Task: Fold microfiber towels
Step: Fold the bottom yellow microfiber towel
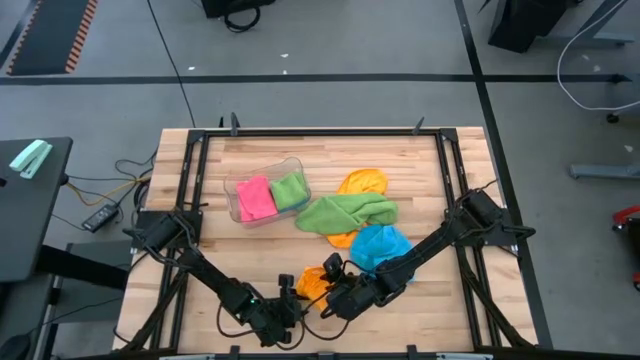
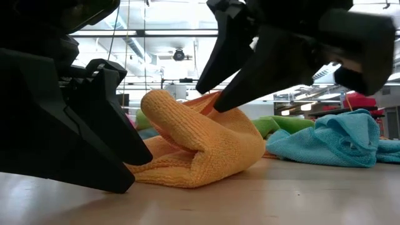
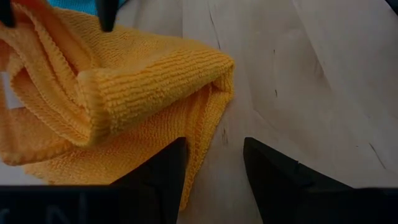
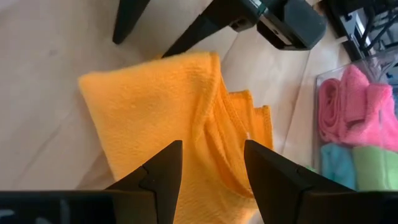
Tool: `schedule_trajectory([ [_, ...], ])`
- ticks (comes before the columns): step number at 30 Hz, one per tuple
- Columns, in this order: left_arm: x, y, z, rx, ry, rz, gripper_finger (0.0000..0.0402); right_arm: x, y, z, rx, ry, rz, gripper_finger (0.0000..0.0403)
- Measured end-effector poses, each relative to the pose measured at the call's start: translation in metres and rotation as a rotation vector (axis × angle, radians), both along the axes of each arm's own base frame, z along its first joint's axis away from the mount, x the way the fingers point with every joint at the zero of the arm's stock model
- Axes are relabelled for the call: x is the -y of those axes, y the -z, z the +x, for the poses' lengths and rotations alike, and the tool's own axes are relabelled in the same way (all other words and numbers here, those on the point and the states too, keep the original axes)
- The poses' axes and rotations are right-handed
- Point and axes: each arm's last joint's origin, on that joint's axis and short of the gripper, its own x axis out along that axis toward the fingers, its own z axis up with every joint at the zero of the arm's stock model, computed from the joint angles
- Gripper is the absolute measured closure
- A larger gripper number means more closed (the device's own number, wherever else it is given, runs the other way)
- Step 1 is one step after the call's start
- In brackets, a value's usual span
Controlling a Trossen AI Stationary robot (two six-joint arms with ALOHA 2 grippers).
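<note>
A crumpled orange microfiber towel [image 1: 313, 283] lies near the table's front edge, one fold standing up [image 2: 187, 134]. My left gripper [image 3: 214, 162] is open at the towel's left side, mostly bare wood between its fingers. My right gripper [image 4: 211, 165] is open and slants down over the towel's raised fold from the right. More towels lie farther back: blue [image 1: 381, 245], green [image 1: 346, 212] and another orange [image 1: 362, 183]. My left gripper has one finger [image 3: 163, 174] against the edge of the orange towel's lower layer [image 3: 200, 127]. I cannot tell whether it touches it. My right gripper's fingertips [image 2: 217, 107] stand at the top of the raised fold [image 2: 206, 122], coming from above at a slant. I cannot tell whether they touch it.
A clear tub [image 1: 240, 185] at the back left holds folded pink [image 1: 256, 198] and green [image 1: 290, 190] towels. A black frame [image 1: 320, 131] runs along the table's sides. Bare wood lies to the right of the orange towel near the front edge.
</note>
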Motion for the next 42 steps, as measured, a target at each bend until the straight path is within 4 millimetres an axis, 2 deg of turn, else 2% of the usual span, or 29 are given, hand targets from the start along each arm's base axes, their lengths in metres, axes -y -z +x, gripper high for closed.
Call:
schedule_trajectory([
  [4, 0.0, 0.0, 0.0, 0.0, 0.0, 0.0, 0.023, 0.005, 0.005, 0.004, -0.015, -0.007, -0.03, 0.0221],
  [9, 0.0, 0.0, 0.0, 0.0, -0.001, 0.001, 0.023, 0.008, 0.024, 0.011, -0.025, 0.003, -0.061, 0.0221],
  [16, 0.0, 0.0, 0.0, -0.001, 0.0, 0.001, 0.023, 0.009, 0.018, 0.018, 0.046, 0.017, -0.035, 0.0221],
  [29, 0.0, 0.0, 0.0, -0.002, -0.001, 0.002, 0.023, 0.02, 0.017, 0.023, 0.076, 0.091, -0.061, 0.0221],
  [42, 0.0, 0.0, 0.0, -0.002, 0.0, 0.002, 0.023, 0.019, 0.013, 0.027, 0.135, 0.123, 0.039, 0.0221],
])
